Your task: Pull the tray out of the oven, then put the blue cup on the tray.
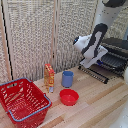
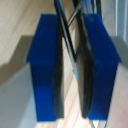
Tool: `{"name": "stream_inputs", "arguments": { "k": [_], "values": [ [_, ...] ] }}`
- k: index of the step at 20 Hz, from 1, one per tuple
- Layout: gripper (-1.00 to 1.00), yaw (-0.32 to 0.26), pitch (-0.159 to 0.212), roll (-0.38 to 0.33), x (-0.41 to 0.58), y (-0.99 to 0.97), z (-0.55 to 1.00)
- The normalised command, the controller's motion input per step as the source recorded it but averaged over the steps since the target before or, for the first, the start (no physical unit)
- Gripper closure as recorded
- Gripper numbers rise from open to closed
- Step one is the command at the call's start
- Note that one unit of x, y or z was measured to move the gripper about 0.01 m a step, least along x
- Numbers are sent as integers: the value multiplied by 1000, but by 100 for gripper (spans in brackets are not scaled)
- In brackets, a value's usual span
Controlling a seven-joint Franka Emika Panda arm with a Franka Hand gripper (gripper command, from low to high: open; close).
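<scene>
Blue fingers (image 2: 47,70) of the gripper (image 2: 70,70) are closed on a thin dark wire of the tray (image 1: 112,61), which is sitting at the open oven (image 1: 117,50). Pulling straight outward should keep it level. Blue cup (image 1: 67,78), orange carton (image 1: 49,77), red bowl (image 1: 69,97) and red basket (image 1: 22,102) are standing well apart, obstructing nothing.

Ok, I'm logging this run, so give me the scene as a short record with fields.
oven: open oven at the exterior view's right, door dropped down
tray: wire tray at the oven mouth
gripper: gripper at the tray, blue fingers either side of thin wires
blue cup: blue cup upright on the table, not on the tray
nearby: orange carton, red bowl, red basket
</scene>
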Motion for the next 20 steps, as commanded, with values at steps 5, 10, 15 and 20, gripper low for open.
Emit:
{"name": "stream_inputs", "arguments": {
  "k": [5,10,15,20],
  "values": [
    [-100,-18,-30,-6,143,313,-146],
    [-100,18,6,51,75,-117,78],
    [-100,-23,0,91,242,9,504],
    [-100,-117,-7,70,171,94,729]
  ]
}}
